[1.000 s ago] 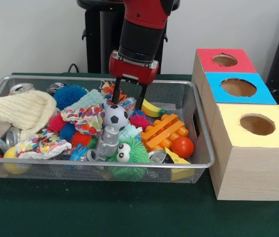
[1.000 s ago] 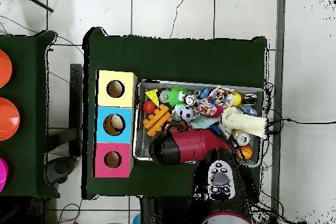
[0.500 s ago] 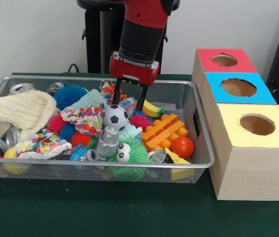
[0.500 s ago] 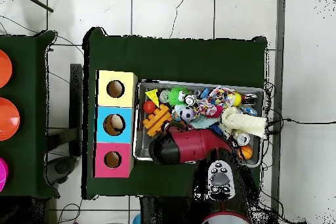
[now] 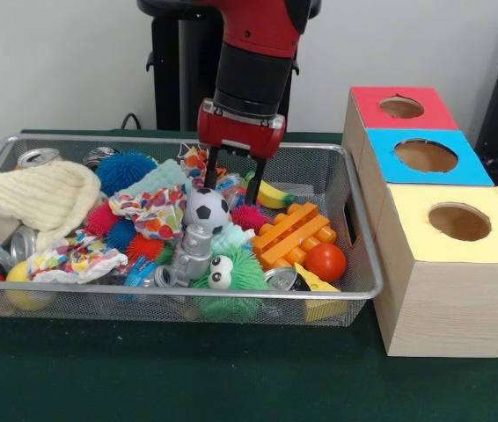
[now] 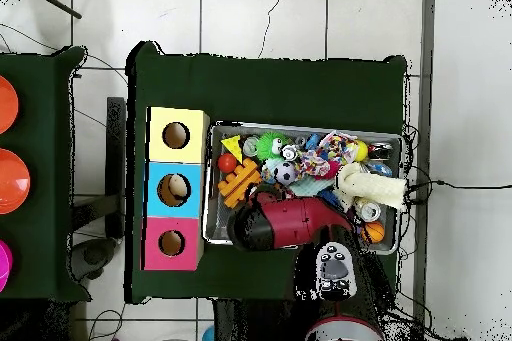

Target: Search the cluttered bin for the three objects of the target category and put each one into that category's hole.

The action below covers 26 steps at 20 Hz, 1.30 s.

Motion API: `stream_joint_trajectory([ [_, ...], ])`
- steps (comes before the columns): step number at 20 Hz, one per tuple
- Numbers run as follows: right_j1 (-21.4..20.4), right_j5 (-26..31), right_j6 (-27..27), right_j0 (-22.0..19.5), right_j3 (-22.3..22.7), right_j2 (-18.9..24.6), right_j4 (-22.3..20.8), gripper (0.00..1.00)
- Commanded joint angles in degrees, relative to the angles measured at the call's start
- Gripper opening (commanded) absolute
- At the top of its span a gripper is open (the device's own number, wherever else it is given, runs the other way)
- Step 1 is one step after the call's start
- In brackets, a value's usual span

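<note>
While your claw (image 5: pixel 232 183) hangs open and empty over the wire-mesh bin (image 5: pixel 365 255), just at 12 o'clock from the small black-and-white football (image 5: pixel 206 209), the toys there look unsorted, though something pale shows inside the blue-topped box's hole (image 6: pixel 175 190).
</note>
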Motion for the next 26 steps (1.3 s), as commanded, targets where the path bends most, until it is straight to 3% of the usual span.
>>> stream_joint_trajectory([
  [1, 2.8, -4.1, 5.2, -0.6, 2.2, 1.6, -1.3, 1.00],
  [26, 2.7, -7.0, 3.1, -3.9, 4.6, 3.2, -2.6, 1.00],
])
